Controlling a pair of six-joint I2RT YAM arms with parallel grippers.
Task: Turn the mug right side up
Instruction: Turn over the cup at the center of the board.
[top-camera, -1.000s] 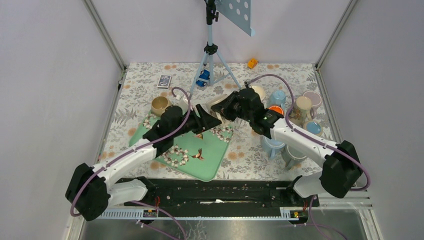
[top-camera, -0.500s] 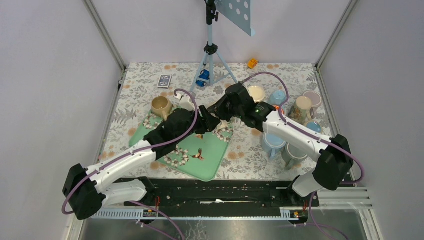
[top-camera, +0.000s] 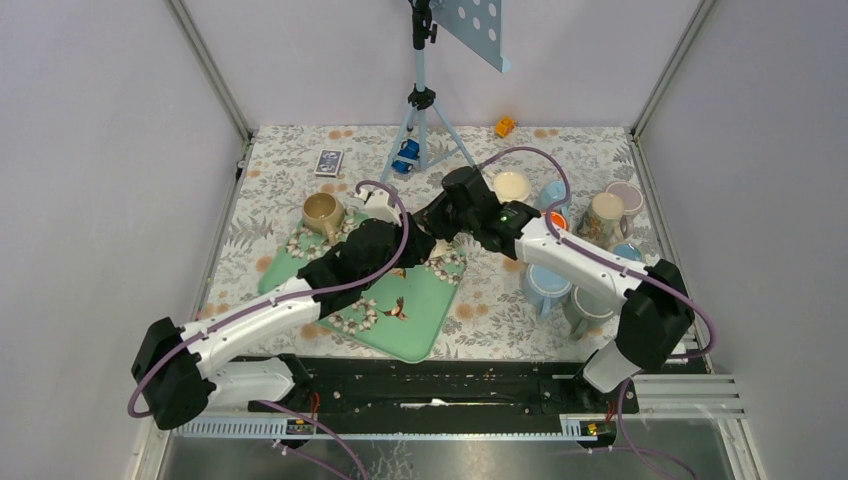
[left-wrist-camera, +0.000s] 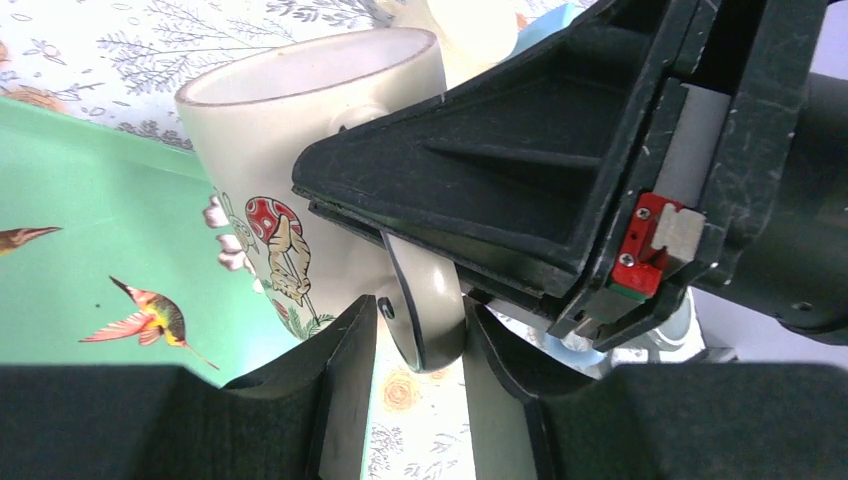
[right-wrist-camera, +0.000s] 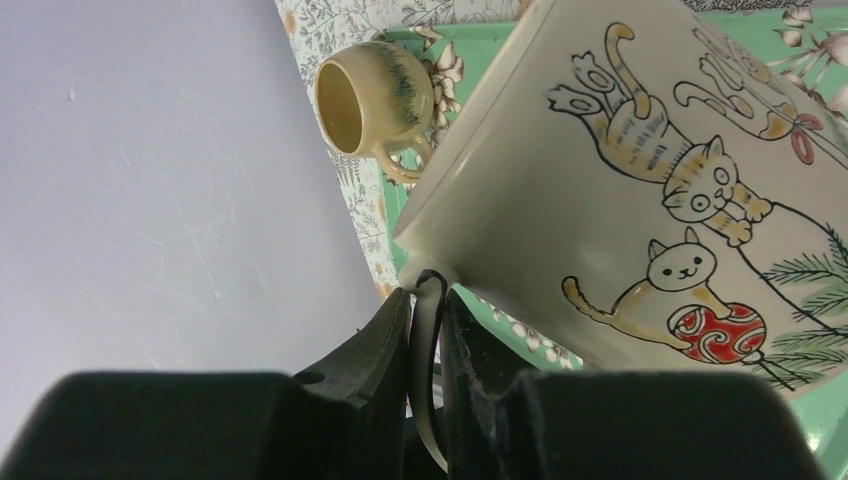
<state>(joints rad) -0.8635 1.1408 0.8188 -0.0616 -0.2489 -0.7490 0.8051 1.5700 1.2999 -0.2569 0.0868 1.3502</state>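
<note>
A cream mug (left-wrist-camera: 300, 150) with cartoon cats (right-wrist-camera: 640, 180) hangs tilted over the far right corner of the green tray (top-camera: 420, 310). My right gripper (right-wrist-camera: 425, 310) is shut on the mug's handle, as seen in the right wrist view. In the top view my right gripper (top-camera: 435, 220) meets my left gripper (top-camera: 415, 240) over the tray, and the mug is mostly hidden between them. In the left wrist view my left gripper (left-wrist-camera: 422, 345) is open with the lower handle (left-wrist-camera: 425, 310) between its fingers. A thin gap shows on the left side.
A tan mug (top-camera: 320, 210) stands just beyond the tray's far edge. Several mugs (top-camera: 600, 215) cluster at the right. A tripod (top-camera: 425, 100), a card box (top-camera: 328, 162) and an orange toy (top-camera: 505, 126) are at the back.
My right gripper has kept the mug nearly in place. My left gripper has turned almost in place, and its fingers straddle the handle.
</note>
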